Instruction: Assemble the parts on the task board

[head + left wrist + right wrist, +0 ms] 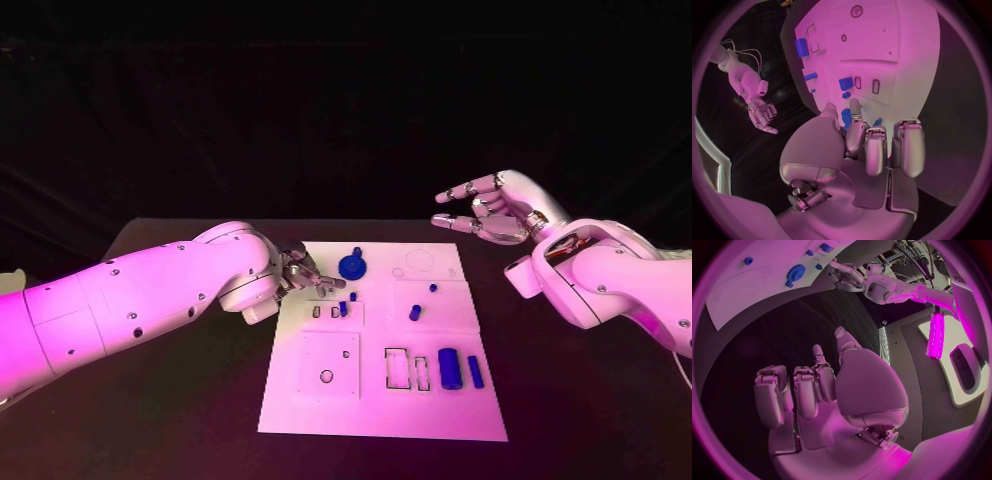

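The white task board (382, 400) lies mid-table. At its far left edge, my left hand (310, 276) hovers low with nothing in it. Its thumb and forefinger (854, 107) stand apart just short of a round blue part (353, 266), which shows between them (846, 117); I cannot tell whether they touch it. Two small blue parts (343, 308) sit by narrow slots (876, 86). More blue parts lie at the centre (414, 312) and near right (449, 368). My right hand (490, 210) is raised off the board at the back right, fingers loosely apart and empty (811, 390).
The board carries empty rectangular slots (395, 368) and a square panel with a hole (327, 375) near its front. Bare black table (173, 420) lies on both sides of the board. From the right wrist view, the board (754, 295) and my left arm (886, 287) are far off.
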{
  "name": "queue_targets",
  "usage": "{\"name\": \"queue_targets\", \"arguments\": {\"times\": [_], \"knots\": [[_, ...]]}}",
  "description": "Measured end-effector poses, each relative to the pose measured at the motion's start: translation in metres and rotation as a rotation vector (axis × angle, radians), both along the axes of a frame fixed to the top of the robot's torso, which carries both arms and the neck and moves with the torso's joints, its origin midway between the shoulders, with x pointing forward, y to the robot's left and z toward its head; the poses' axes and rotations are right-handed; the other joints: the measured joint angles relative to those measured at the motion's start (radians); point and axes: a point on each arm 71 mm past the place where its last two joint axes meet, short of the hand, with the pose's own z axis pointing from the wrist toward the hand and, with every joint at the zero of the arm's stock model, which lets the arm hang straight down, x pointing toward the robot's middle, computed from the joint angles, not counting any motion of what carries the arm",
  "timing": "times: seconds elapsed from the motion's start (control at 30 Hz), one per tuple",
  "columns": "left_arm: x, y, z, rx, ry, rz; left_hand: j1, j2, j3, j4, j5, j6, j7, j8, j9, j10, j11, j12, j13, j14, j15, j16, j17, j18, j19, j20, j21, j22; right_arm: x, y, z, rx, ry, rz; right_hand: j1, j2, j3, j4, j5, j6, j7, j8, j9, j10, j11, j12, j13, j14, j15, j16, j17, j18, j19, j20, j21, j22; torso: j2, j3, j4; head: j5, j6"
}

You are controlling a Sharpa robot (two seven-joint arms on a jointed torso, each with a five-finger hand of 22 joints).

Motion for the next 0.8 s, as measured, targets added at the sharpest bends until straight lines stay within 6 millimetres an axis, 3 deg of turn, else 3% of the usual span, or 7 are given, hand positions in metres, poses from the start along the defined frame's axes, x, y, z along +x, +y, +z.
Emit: {"name": "queue_targets", "arguments": {"times": [0.8], "knots": [[0.009,-0.031,-0.011,0.121,0.052,-0.086,0.004,0.004,-0.014,-0.003,0.0,-0.014,0.0,0.009,0.022,0.003,0.003,0.008,0.009,0.004,-0.004,0.0,0.0,0.0,0.0,0.0,0.014,0.0,0.005,-0.002,-0.003,-0.009,0.028,-0.016,0.004,0.004,-0.003,-0.003,0.0,0.0,0.0,0.0,0.001,0.0,0.0,0.0,0.001,0.0,0.0,-0.006,0.001,0.0,0.0,0.0,-0.004,0.0,0.002,-0.0026,0.0012,-0.002,-0.016]]}}
